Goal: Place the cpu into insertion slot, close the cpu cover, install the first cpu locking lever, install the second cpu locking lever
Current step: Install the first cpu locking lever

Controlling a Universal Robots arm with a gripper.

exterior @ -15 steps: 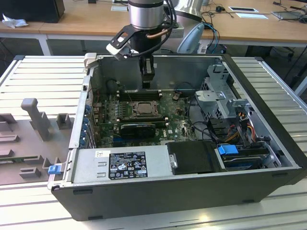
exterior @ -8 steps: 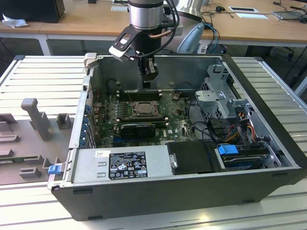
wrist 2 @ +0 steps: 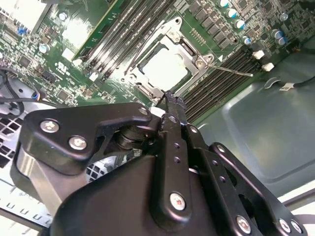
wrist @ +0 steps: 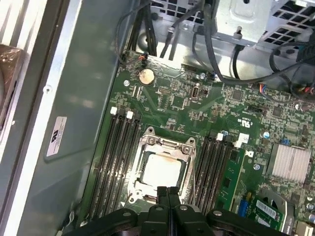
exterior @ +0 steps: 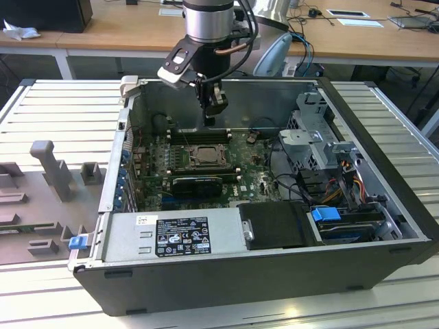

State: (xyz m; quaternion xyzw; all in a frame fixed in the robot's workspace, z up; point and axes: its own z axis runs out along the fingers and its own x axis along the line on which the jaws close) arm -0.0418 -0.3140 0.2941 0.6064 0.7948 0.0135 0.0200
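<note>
Item 1, gripper (exterior: 210, 120) (wrist 2: 170, 98) (wrist: 167, 189): I see it hanging inside the open computer case (exterior: 384, 171), above the green motherboard (wrist: 197, 105). Both wrist views show its black fingers (wrist: 162, 192) pressed flat together at the tips, with nothing between them. The tips sit just over one edge of the socket.

Item 2, cpu (wrist 2: 165, 66) (wrist: 162, 171): it is seated in the insertion slot (exterior: 182, 163) at the board's centre. Its pale top shows through the open middle of the frame above it.

Item 3, cpu cover (wrist: 166, 149): a shiny metal frame, lying flat over the chip.

Item 4, locking lever (wrist 2: 229, 71): in the second wrist view a thin metal rod runs out from a socket corner and across the neighbouring slots. I cannot tell whether it is latched.

Item 5, memory slots (wrist: 115, 157): long and black, in banks on both sides of the socket.

Item 6, coin battery (wrist: 146, 75): a round silver disc on the board, well apart from the socket.

Item 7, finned heatsink (wrist: 290, 162): silver, sitting toward the board's edge.

Item 8, power supply (exterior: 185, 233): a grey box with a dark label, along the case's near wall in the exterior view.

Item 9, slatted table (exterior: 62, 103): the case rests on it.
</note>
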